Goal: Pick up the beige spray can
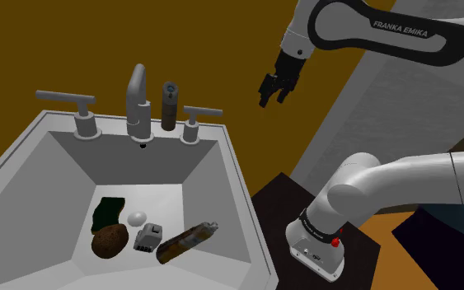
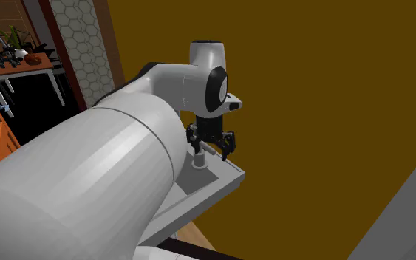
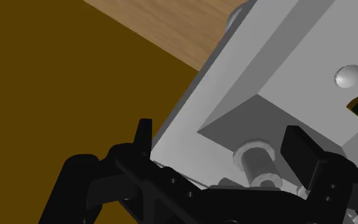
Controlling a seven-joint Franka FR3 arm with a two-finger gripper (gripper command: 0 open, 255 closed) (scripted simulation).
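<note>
Claw [image 1: 273, 95] open, empty, right of upper centre. Spray can [image 1: 170, 105] stands upper-middle between faucet [image 1: 138, 95] and handle [image 1: 201, 111] (tight gap): clipping either could topple it into sink [image 1: 238, 177].

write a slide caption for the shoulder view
Open hand hovers near the sink, can upright by the faucet.

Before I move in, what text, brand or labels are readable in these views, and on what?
"FRANKA EMIKA": on the arm's upper link, in the shoulder view.
Small marks on the arm's base ring: too small to read.
Spray can on the sink's back ledge: no legible label.
Bottle lying in the sink basin: its markings are too blurred to read.
</note>
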